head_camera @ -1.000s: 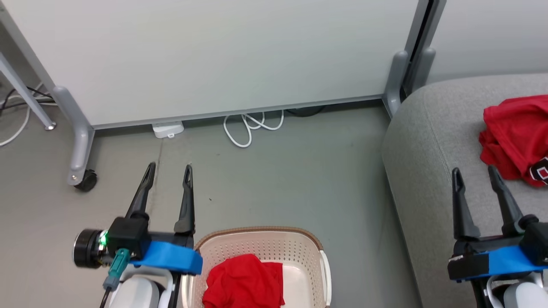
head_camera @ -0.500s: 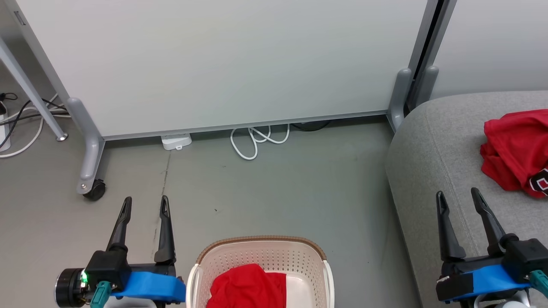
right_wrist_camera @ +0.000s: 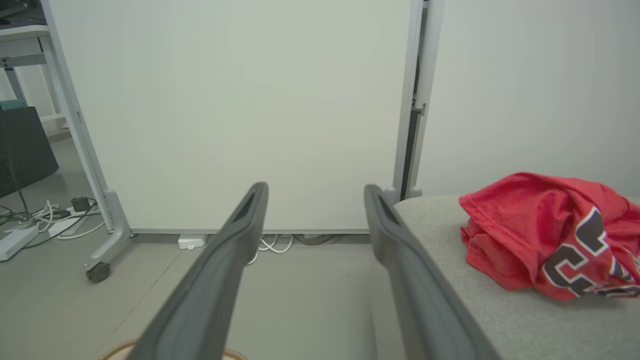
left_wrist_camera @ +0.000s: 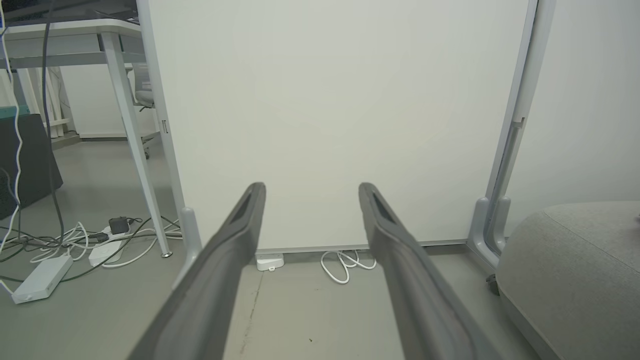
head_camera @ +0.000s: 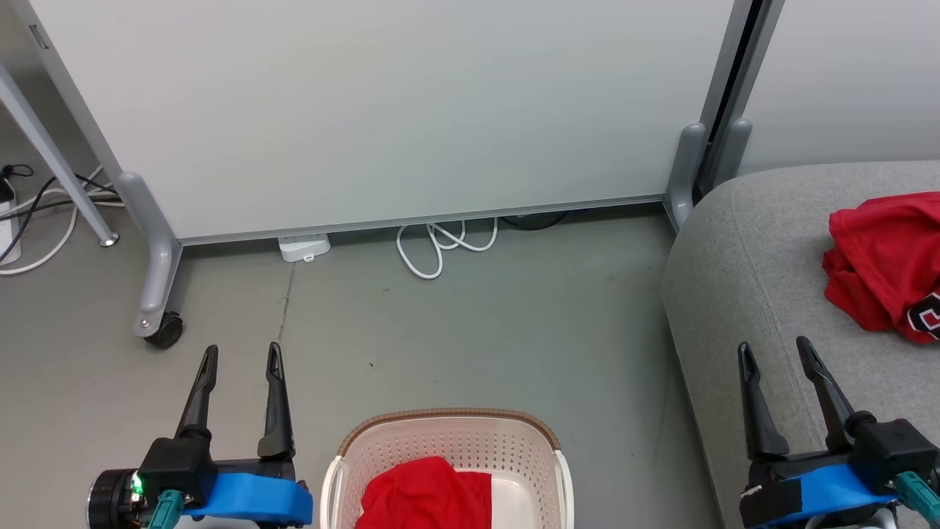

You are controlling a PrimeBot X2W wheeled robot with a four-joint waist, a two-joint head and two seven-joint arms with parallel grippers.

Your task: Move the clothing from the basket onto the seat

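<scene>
A red garment (head_camera: 418, 492) is seen in the laundry basket (head_camera: 448, 417), and a numbered jersey (head_camera: 877, 264) is laid on the grey seat (head_camera: 734, 294). The left tool (head_camera: 242, 349) and right tool (head_camera: 773, 344) are held wide open and empty, likely readied for fetching.

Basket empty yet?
Not empty: a bunched red garment lies inside the basket, towards its left side.

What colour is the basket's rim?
Brown, woven-look rim; the head view shows it best.
</scene>
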